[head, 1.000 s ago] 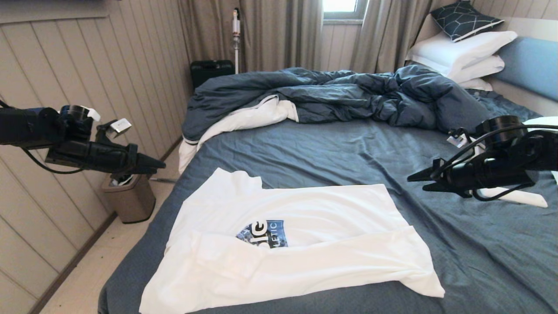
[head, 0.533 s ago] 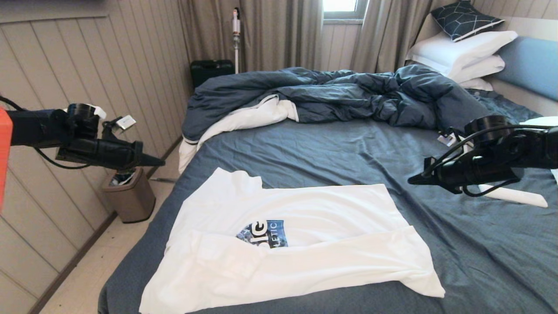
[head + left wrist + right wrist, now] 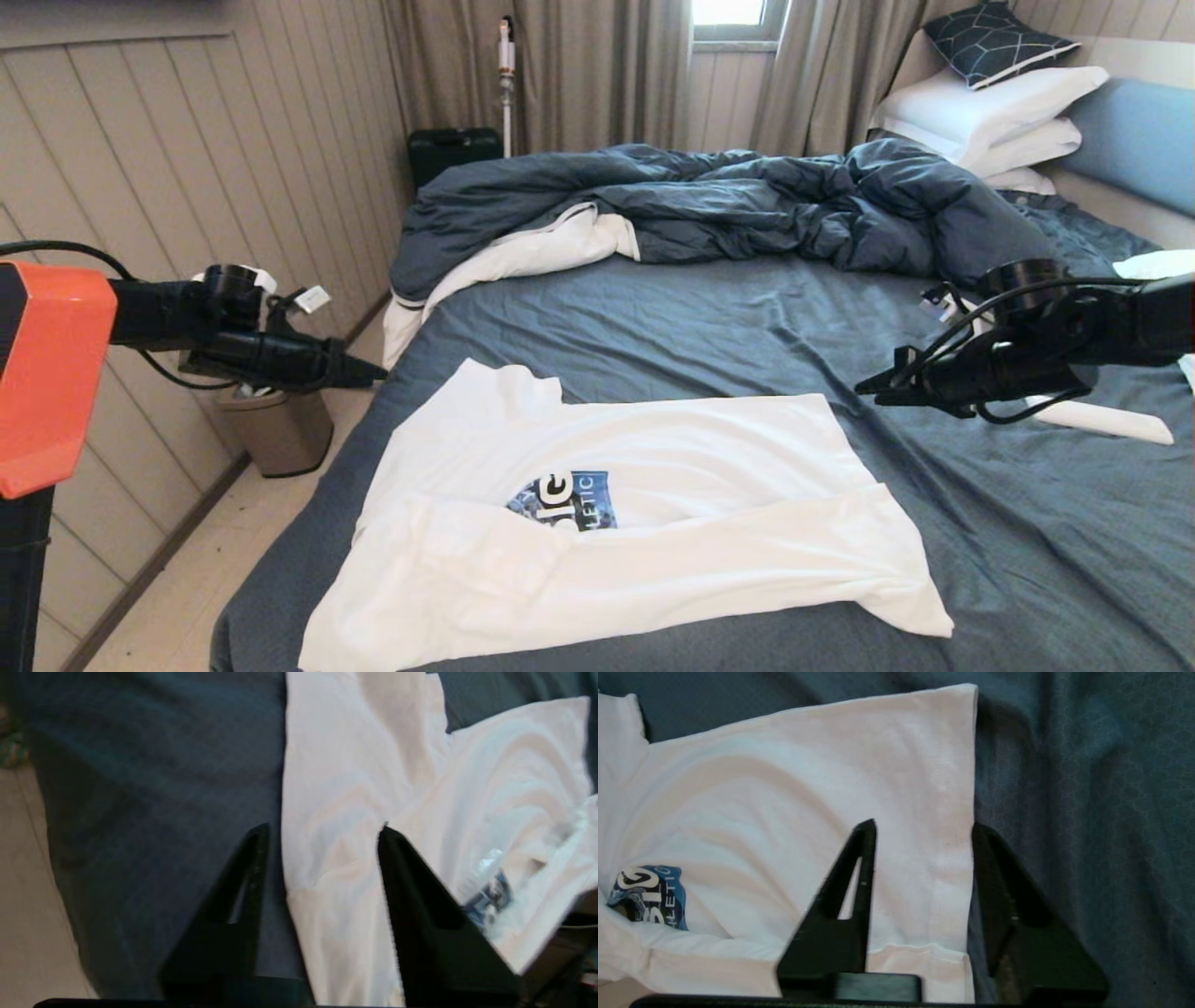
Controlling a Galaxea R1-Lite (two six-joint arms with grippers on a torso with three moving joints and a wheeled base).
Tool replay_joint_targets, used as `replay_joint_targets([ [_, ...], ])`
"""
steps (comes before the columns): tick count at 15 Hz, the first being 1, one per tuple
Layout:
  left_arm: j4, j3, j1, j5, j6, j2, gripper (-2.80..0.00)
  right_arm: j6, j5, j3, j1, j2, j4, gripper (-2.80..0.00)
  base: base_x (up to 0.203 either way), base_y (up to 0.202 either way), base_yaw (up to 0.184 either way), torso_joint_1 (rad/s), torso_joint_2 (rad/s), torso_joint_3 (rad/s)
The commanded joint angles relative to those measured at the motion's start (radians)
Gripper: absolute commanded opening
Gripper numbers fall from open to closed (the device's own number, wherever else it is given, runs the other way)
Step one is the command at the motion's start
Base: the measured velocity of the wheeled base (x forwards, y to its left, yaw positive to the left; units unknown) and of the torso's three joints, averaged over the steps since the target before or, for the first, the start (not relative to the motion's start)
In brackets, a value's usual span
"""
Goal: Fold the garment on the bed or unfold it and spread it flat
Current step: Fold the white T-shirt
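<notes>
both grippers hung in the air with their fingers parted and nothing between them. left gripper (image 3: 373, 375) hovered at the bed's left edge, just beside the shirt's upper left corner; in its wrist view its two black fingers (image 3: 243, 896) straddled the line where white cloth met the sheet. right gripper (image 3: 864, 390) hovered over the sheet just beside the shirt's right hem, and its wrist view showed the hem edge running between its fingers (image 3: 850, 896).

one white t-shirt (image 3: 653, 523) lay on the near part of the bed (image 3: 709, 327), its lower portion folded up over part of one blue printed logo (image 3: 563, 498). one rumpled dark blue duvet (image 3: 728, 201) sat heaped beyond it. three white pillows (image 3: 980, 107) were stacked by the headboard, with one dark patterned cushion (image 3: 994, 42) on top.

one brown bin (image 3: 275, 429) stood on the floor beside the bed; something pale showed inside, too small to tell.
</notes>
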Motion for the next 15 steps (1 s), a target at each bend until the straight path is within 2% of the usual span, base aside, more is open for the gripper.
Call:
replay_joint_targets([
  [1, -0.052, -0.002, -0.034, 0.022, -0.005, 0.038, 0.0, 0.0, 0.006, -0.003, 0.001, 0.024, 0.001, 0.0, 0.0, 0.0, 0.0, 0.0, 0.0, 0.0],
  [5, -0.055, 0.0, -0.08, 0.024, -0.016, 0.056, 0.0, -0.002, 0.007, 0.009, -0.003, 0.023, 0.001, 0.0, 0.0, 0.0, 0.0, 0.0, 0.0, 0.0],
  [15, -0.071, -0.002, -0.111, 0.018, 0.0, 0.118, 0.0, 0.0, 0.006, 0.034, -0.014, 0.018, 0.002, 0.0, 0.0, 0.0, 0.0, 0.0, 0.0, 0.0],
])
